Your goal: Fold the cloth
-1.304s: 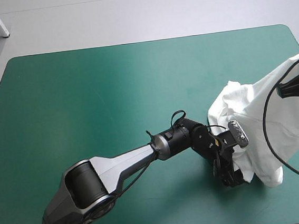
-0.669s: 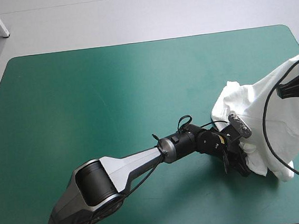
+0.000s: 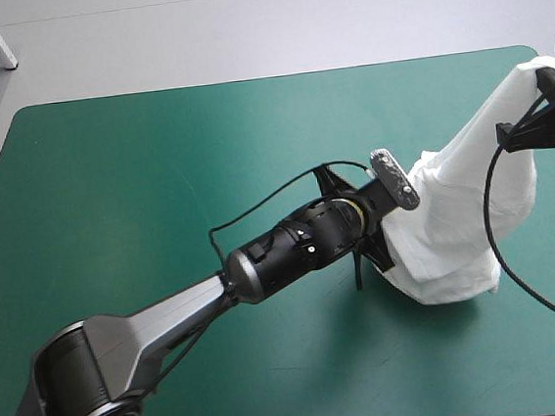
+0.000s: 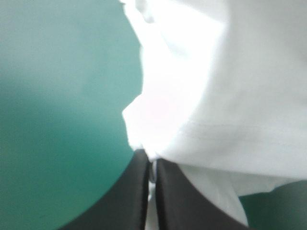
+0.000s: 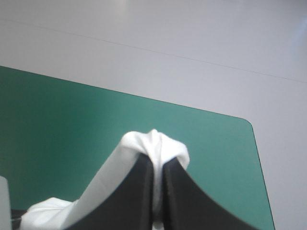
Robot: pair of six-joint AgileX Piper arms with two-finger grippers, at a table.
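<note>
The white T-shirt (image 3: 464, 205) hangs as a slanted sheet between my two grippers near the table's right edge, its lower folds sagging toward the teal-green cover (image 3: 157, 180). My left gripper (image 3: 385, 244) is at the shirt's left lower edge, its tips hidden in the fabric. In the left wrist view that left gripper (image 4: 152, 165) is shut on a bunched edge of the T-shirt (image 4: 230, 96). My right gripper (image 3: 521, 128) holds the top corner high. In the right wrist view the right gripper (image 5: 157, 165) is shut on the T-shirt (image 5: 153, 141), which humps over its tips.
The table's rounded far right corner (image 5: 242, 122) lies ahead of the right gripper. The left arm stretches diagonally across the cover from the near left. Bare cover (image 4: 57, 96) spreads to the left of the shirt.
My left gripper, open at the shirt's lower edge earlier, has shut on it and moved up and away from the front edge. The right gripper rose only slightly, and the shirt still sags.
</note>
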